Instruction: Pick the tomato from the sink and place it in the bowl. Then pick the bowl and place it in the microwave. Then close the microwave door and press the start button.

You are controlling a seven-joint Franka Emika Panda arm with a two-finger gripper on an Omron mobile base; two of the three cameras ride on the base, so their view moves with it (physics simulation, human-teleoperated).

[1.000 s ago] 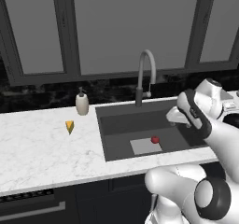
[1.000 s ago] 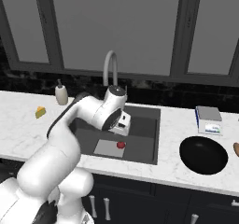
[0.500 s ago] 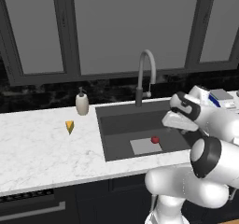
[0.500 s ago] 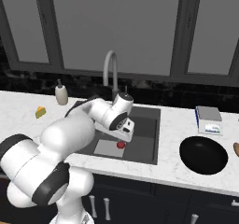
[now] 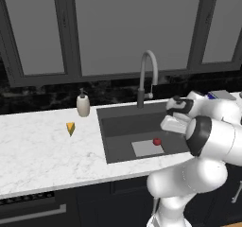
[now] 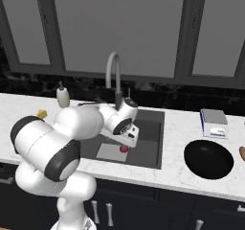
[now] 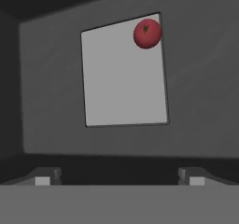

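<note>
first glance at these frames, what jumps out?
The big white robot arm bent over the sink, its open gripper pointing down into the basin. Then the small red tomato, the brightest thing there, sitting at a corner of the light grey plate on the sink floor, well apart from the fingertips. Off to the sink's right, a black bowl sits on the white marble counter.

Both base views look forward and down from behind the arm, left and right, sharing the sink [image 5: 142, 131] [image 6: 143, 138] and faucet [image 5: 147, 74] [image 6: 114, 78]. The hand view looks closely down into the basin at the tomato [image 7: 147, 33].
</note>
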